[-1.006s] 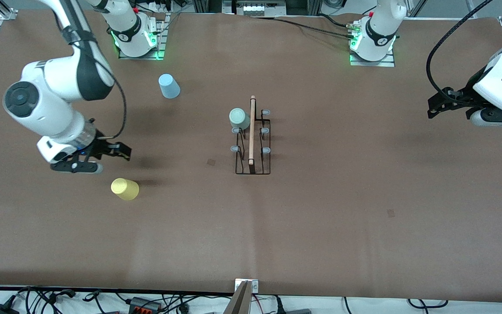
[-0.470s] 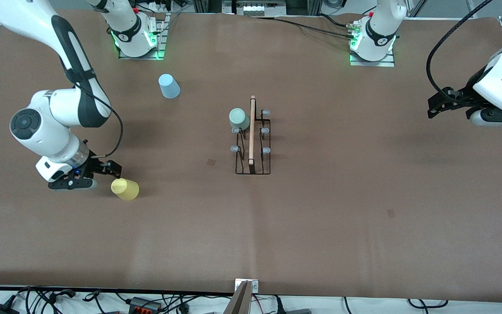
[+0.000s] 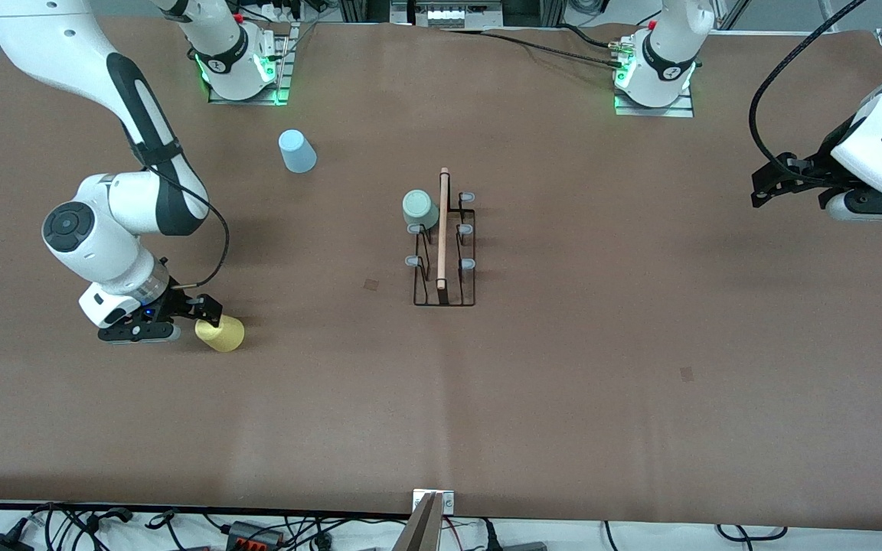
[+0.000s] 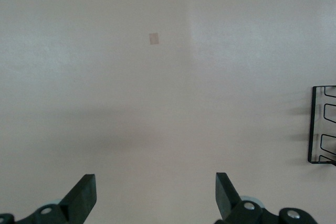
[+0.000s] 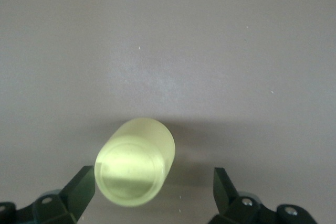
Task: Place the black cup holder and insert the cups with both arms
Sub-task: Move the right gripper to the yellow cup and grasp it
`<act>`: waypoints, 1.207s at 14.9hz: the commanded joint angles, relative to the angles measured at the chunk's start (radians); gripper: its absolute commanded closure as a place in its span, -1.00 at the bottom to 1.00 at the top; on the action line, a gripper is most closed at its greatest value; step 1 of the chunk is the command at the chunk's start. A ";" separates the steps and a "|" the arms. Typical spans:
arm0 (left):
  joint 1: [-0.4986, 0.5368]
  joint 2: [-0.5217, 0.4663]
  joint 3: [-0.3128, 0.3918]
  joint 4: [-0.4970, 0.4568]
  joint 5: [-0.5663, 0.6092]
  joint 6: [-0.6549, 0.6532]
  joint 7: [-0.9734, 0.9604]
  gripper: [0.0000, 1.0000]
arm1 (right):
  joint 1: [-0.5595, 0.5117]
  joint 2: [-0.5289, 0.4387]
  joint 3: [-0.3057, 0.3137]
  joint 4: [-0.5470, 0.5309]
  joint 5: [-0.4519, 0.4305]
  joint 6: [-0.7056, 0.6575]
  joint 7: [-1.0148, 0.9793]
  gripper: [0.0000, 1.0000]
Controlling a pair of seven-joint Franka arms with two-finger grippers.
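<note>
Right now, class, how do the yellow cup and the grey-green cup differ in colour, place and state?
The yellow cup stands on the bare table toward the right arm's end, while the grey-green cup sits on the black cup holder mid-table. The open right gripper is at the yellow cup; no gripper is near the grey-green one. The yellow cup lies nearer the front camera. Both are small, plain, tapered and upside down.

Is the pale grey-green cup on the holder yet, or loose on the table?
On the holder: the grey-green cup sits upside down over a peg of the black cup holder.
</note>
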 commanded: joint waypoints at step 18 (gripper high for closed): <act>0.007 0.007 -0.002 0.025 -0.014 -0.023 0.019 -1.00 | 0.030 0.071 0.003 0.017 0.019 0.076 -0.026 0.31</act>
